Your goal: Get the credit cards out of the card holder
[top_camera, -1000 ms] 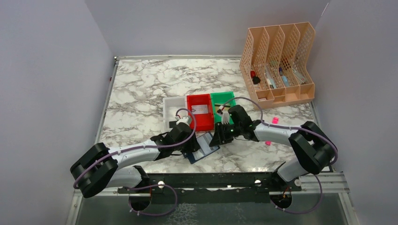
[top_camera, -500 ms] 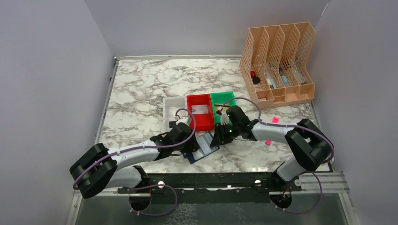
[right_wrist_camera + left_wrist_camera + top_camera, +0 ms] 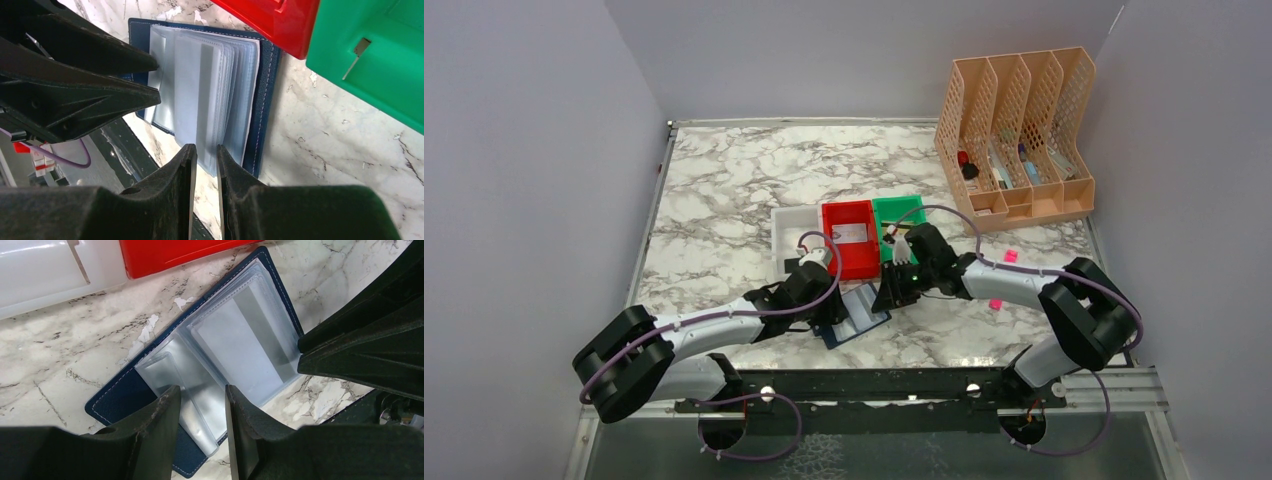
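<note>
One card holder (image 3: pixel 235 335) between end effectors (image 3: pixel 200 405) (image 3: pixel 206 155)

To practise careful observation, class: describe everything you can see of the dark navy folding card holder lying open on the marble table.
The dark navy folding card holder lies open and flat on the white-and-grey marble table, askew, one corner near the red plastic bin. Its leather-like cover has pale edge stitching. Inside, shiny clear, pale-blue plastic sleeves fan out. The left pincer straddles the sleeves at one end; the right pincer, nearly closed, meets their edge at the other. No card clearly shows.
</note>
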Robot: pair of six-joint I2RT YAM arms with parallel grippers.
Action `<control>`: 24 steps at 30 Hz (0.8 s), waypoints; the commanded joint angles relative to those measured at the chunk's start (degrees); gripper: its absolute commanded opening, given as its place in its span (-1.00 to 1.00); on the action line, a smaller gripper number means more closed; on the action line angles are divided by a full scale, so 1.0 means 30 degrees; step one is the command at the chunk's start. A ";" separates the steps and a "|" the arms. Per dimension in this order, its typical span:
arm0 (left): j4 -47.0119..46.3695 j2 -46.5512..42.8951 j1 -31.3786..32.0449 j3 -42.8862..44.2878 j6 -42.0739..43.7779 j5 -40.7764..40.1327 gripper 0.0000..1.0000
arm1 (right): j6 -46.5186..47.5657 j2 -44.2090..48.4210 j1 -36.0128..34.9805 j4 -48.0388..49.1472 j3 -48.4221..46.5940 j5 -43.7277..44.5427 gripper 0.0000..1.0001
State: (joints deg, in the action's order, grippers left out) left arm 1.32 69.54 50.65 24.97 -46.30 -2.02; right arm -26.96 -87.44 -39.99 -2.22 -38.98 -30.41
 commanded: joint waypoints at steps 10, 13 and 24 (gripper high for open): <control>0.0272 0.0278 -0.0001 0.0254 0.0455 -0.0481 -0.17 | 0.0499 -0.0062 -0.0587 -0.1949 -0.1359 0.0652 -0.46; 0.0346 0.0369 0.0019 0.0380 0.0522 -0.0469 -0.17 | 0.0387 -0.0438 -0.0771 -0.2654 -0.1715 0.1497 -0.44; 0.0756 -0.0139 0.0012 0.0392 0.0515 -0.0745 -0.18 | 0.0321 -0.0412 -0.1458 -0.4258 -0.2535 0.5167 -0.32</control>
State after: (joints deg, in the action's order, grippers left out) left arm 1.50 69.95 50.65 25.39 -45.80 -2.09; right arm -26.35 -88.55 -43.72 -13.06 -45.21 -19.20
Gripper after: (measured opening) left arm 0.411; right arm 0.336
